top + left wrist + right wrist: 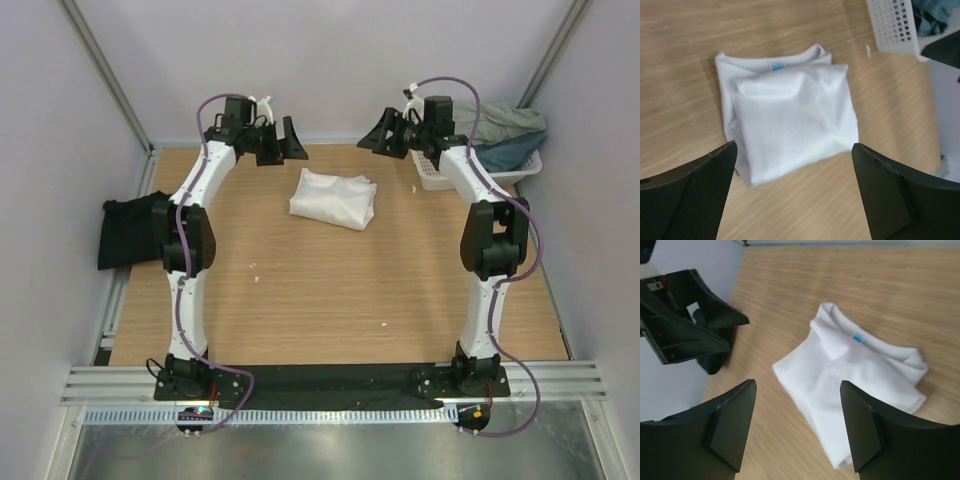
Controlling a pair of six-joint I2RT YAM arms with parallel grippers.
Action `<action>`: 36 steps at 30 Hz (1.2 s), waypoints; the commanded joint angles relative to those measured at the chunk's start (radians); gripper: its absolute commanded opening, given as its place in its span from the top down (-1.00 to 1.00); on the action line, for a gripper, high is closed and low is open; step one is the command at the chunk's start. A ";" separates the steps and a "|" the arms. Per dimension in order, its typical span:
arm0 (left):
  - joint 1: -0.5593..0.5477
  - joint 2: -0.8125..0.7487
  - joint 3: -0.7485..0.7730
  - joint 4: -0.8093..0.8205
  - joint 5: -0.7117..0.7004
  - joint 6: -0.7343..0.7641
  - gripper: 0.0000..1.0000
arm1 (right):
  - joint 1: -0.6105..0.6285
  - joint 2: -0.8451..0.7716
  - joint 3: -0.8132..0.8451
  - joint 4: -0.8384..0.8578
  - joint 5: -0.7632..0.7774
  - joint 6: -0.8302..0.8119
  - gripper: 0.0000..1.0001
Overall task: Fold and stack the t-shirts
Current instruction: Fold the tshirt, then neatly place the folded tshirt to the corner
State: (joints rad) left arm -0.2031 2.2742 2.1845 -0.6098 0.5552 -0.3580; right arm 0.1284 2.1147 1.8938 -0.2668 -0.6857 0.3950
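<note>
A white t-shirt with a small blue neck label lies folded on the far middle of the table; it also shows in the left wrist view and the right wrist view. A black t-shirt lies folded at the table's left edge. Grey-green and teal shirts are heaped in the basket. My left gripper hangs open and empty above the table, left of the white shirt. My right gripper hangs open and empty to its right. Both are raised, apart from the cloth.
A white plastic lattice basket stands at the far right corner, also seen in the left wrist view. Grey walls and metal frame posts close in the table on three sides. Small white specks lie on the wood.
</note>
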 commanded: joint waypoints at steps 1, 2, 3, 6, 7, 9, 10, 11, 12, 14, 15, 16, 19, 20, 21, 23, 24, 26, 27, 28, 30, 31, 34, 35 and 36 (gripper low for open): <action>0.059 -0.024 -0.127 -0.042 0.211 -0.062 -0.94 | 0.016 0.062 -0.099 0.109 -0.161 0.260 -0.49; 0.067 -0.025 -0.152 -0.032 0.231 -0.074 -0.90 | 0.025 0.071 -0.096 0.100 -0.175 0.251 -0.49; 0.074 -0.027 -0.172 -0.025 0.270 -0.084 -0.88 | 0.034 0.074 -0.101 0.118 -0.187 0.255 -0.48; 0.093 -0.027 -0.235 -0.024 0.292 -0.098 -0.86 | 0.053 0.082 -0.134 0.156 -0.221 0.306 -0.48; 0.100 -0.024 -0.245 -0.024 0.296 -0.104 -0.86 | 0.059 0.085 -0.137 0.161 -0.222 0.308 -0.48; 0.106 -0.005 -0.264 -0.010 0.304 -0.113 -0.86 | 0.071 0.093 -0.145 0.170 -0.227 0.318 -0.48; 0.110 0.014 -0.264 -0.007 0.311 -0.119 -0.86 | 0.083 0.097 -0.147 0.178 -0.232 0.320 -0.48; 0.113 0.025 -0.261 -0.002 0.313 -0.124 -0.86 | 0.088 0.102 -0.144 0.181 -0.230 0.323 -0.48; 0.111 0.039 -0.255 0.008 0.318 -0.130 -0.87 | 0.096 0.109 -0.144 0.182 -0.230 0.327 -0.48; 0.113 0.077 -0.249 0.025 0.330 -0.157 -0.87 | 0.115 0.119 -0.141 0.187 -0.233 0.328 -0.48; 0.113 0.090 -0.246 0.048 0.339 -0.168 -0.87 | 0.123 0.122 -0.139 0.187 -0.232 0.329 -0.48; 0.111 0.102 -0.243 0.051 0.345 -0.174 -0.87 | 0.134 0.125 -0.139 0.183 -0.232 0.329 -0.48; 0.110 0.145 -0.242 0.077 0.368 -0.205 -0.87 | 0.146 0.114 -0.148 0.175 -0.232 0.323 -0.48; 0.111 0.154 -0.241 0.085 0.371 -0.211 -0.87 | 0.148 0.108 -0.157 0.173 -0.232 0.321 -0.47; 0.110 0.172 -0.241 0.103 0.376 -0.228 -0.87 | 0.148 0.105 -0.165 0.173 -0.232 0.318 -0.48; 0.107 0.191 -0.236 0.120 0.380 -0.240 -0.87 | 0.149 0.100 -0.188 0.170 -0.235 0.312 -0.48; 0.103 0.212 -0.230 0.130 0.385 -0.248 -0.86 | 0.149 0.100 -0.197 0.173 -0.236 0.312 -0.48; 0.093 0.231 -0.216 0.148 0.391 -0.262 -0.86 | 0.149 0.111 -0.225 0.178 -0.233 0.308 -0.48; 0.082 0.244 -0.213 0.154 0.397 -0.275 -0.86 | 0.149 0.119 -0.229 0.181 -0.232 0.309 -0.48; 0.076 0.251 -0.210 0.159 0.402 -0.282 -0.86 | 0.149 0.126 -0.231 0.181 -0.232 0.305 -0.47; 0.061 0.261 -0.209 0.177 0.414 -0.308 -0.86 | 0.148 0.154 -0.226 0.172 -0.226 0.289 -0.48; 0.054 0.271 -0.210 0.183 0.416 -0.314 -0.85 | 0.146 0.165 -0.216 0.169 -0.222 0.279 -0.47; 0.038 0.289 -0.215 0.199 0.425 -0.334 -0.83 | 0.146 0.202 -0.191 0.163 -0.216 0.269 -0.48; 0.036 0.292 -0.216 0.202 0.428 -0.334 -0.82 | 0.145 0.209 -0.185 0.163 -0.215 0.269 -0.48; 0.034 0.297 -0.216 0.200 0.428 -0.335 -0.82 | 0.146 0.221 -0.180 0.169 -0.212 0.269 -0.48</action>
State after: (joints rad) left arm -0.1486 2.5107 1.9694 -0.4221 1.0225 -0.6865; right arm 0.2771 2.3089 1.6730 -0.1135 -0.9035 0.6872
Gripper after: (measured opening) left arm 0.910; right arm 0.739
